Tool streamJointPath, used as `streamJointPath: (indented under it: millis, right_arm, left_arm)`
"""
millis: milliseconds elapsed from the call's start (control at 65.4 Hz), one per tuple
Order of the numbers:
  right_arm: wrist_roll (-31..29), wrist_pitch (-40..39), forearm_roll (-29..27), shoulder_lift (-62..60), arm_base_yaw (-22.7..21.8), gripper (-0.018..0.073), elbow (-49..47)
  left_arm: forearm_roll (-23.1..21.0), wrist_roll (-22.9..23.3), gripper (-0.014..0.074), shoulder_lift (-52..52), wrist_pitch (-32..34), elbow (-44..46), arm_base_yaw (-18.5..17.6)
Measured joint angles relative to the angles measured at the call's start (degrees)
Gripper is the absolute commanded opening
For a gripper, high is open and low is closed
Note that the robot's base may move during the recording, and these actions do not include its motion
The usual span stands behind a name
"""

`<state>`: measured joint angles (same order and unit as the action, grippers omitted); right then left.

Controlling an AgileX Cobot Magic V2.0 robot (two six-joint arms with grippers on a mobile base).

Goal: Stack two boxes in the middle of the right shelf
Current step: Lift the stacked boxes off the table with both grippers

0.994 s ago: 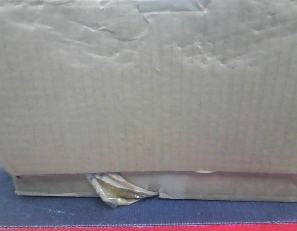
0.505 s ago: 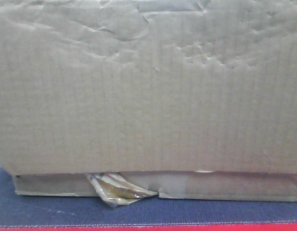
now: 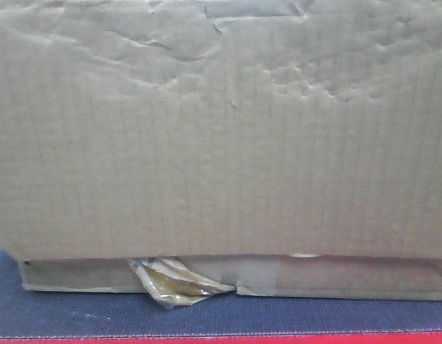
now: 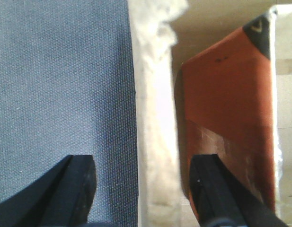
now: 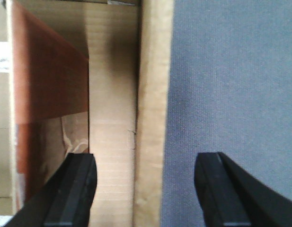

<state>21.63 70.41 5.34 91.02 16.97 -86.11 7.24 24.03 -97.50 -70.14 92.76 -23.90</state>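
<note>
The front view was dim and grainy, greenish over the wrinkled brown cardboard box (image 3: 221, 143). Both wrist views were soft; a pale cardboard edge (image 4: 153, 118) glared white.

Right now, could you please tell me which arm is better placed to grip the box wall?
Right, narrowly. Both are open astride a cardboard wall, but the right end effector straddles a straight wall edge, while the left end effector straddles a ragged wall edge.
</note>
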Motion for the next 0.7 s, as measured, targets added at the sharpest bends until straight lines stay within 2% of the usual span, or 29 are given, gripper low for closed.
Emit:
streamJointPath:
  millis: [229, 306, 367, 443, 505, 596, 703]
  right_arm:
    - [0.0, 0.0, -0.2, 0.0, 0.0, 0.03, 0.1]
    - [0.0, 0.0, -0.3, 0.0, 0.0, 0.0229, 0.1]
    - [0.0, 0.0, -0.3, 0.0, 0.0, 0.0123, 0.1]
    - [0.0, 0.0, -0.3, 0.0, 0.0, -0.003, 0.1]
    - [0.0, 0.0, -0.3, 0.0, 0.0, -0.0172, 0.1]
    - [0.0, 0.0, 0.1, 0.0, 0.1, -0.0155, 0.1]
    - [0.0, -0.1, 0.5, 0.0, 0.2, -0.0155, 0.2]
  left_arm:
    - [0.0, 0.0, 0.0339, 0.0, 0.0, 0.0, 0.0]
    - [0.0, 0.0, 0.0336, 0.0, 0.0, 0.0, 0.0]
    - [0.0, 0.0, 0.0313, 0.0, 0.0, 0.0, 0.0]
    - [0.0, 0.0, 0.0239, 0.0, 0.0, -0.1, 0.0]
    - [-0.1, 0.0, 0.0138, 0.0, 0.2, -0.3, 0.0]
    - [-0.4, 0.0, -0.0087, 0.0, 0.3, -0.7, 0.0]
    - [-0.1, 0.0, -0.0111, 0.0, 0.3, -0.7, 0.0]
